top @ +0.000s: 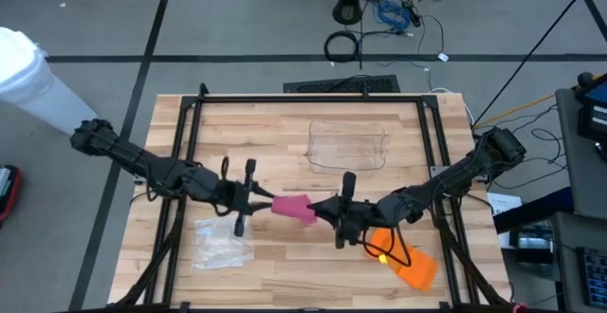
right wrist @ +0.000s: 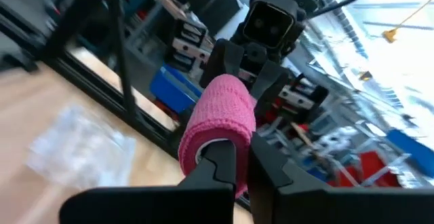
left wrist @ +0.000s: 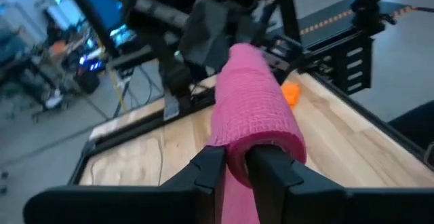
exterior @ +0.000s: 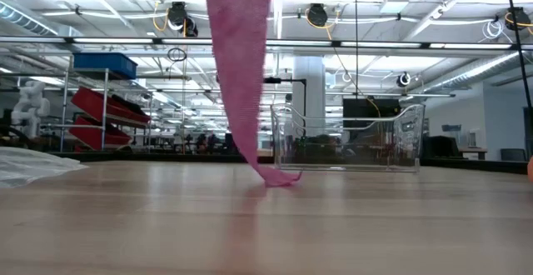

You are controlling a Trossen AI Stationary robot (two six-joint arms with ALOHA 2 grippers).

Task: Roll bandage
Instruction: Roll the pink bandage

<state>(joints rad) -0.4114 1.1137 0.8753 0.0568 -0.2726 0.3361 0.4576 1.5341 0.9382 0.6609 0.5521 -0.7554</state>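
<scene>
One pink bandage roll [top: 292,207] held above mid-bench between both end effectors, loose tail [exterior: 241,75] hanging down to touch the wooden bench [top: 285,133]. Right end effector [right wrist: 241,166] clenched on the roll's right end; left end effector [left wrist: 234,166] at the roll's left end, fingers [left wrist: 207,173] close against the bandage, grip or release impossible to tell. Farther off: clear plastic box [top: 348,146] toward the far side, crumpled clear wrapper [top: 220,240] near left, orange object [top: 406,259] near right.
</scene>
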